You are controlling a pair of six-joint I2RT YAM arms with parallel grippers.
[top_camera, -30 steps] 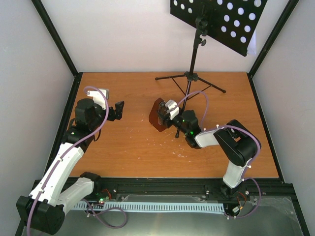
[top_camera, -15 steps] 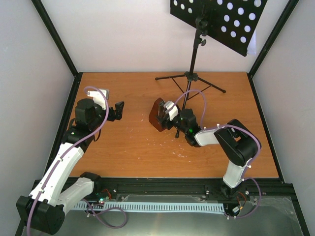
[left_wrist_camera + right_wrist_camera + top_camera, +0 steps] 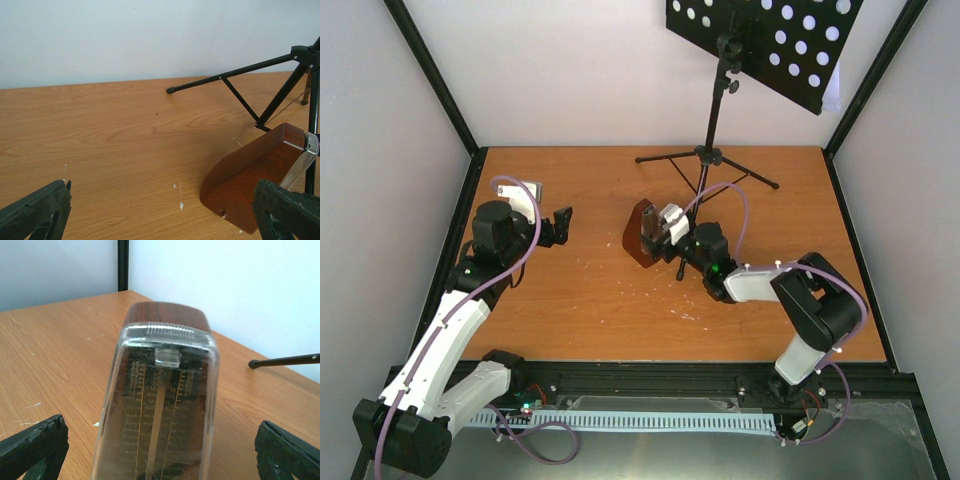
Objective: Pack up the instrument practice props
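The red-brown wooden metronome sits tipped at mid-table, its clear cover facing my right gripper. In the right wrist view the metronome fills the space between the wide-open fingers, with a gap on each side. My left gripper is open and empty, well left of the metronome. The black music stand's perforated desk stands high at the back on its tripod. A white page edge peeks past the desk's lower right corner.
A tripod leg reaches down close behind the right gripper, and another leg crosses the left wrist view. Black frame posts and white walls enclose the orange wooden table.
My right arm's elbow has swung out to the right while its gripper stayed around the metronome. The left arm has not moved.
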